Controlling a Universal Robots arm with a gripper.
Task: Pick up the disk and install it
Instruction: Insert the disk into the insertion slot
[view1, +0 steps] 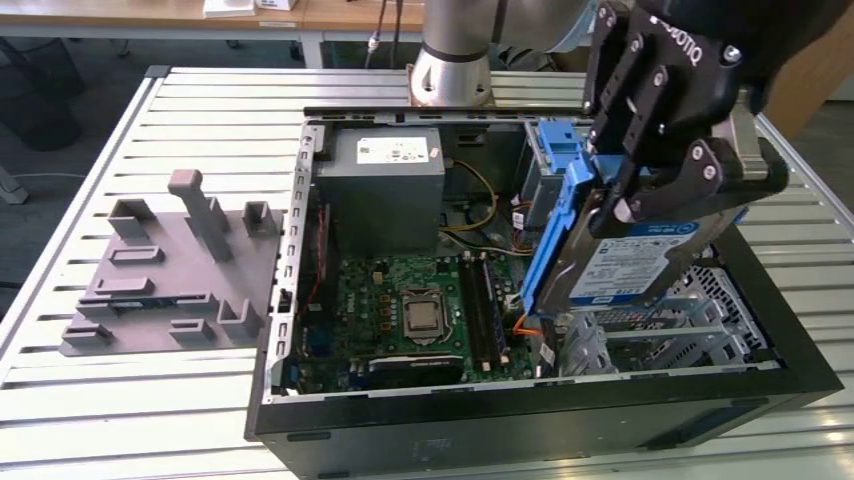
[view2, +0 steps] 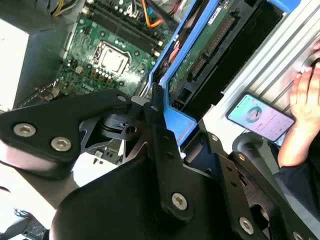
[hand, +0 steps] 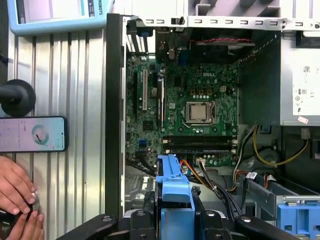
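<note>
Open above motherboard (view1: 414, 305); drive bay (view1: 683, 335) close beneath disk (view1: 643, 262).

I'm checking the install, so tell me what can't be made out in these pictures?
- Top of the disk, exterior view: covered by the claw.
- Drive bay, exterior view: partly hidden behind the disk.
- A person's hand, first wrist view: cut off by the picture edge.

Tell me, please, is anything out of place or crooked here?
The disk hangs upright in the gripper over the open computer case, not yet seated. A phone and a hand lie beside the case.
</note>
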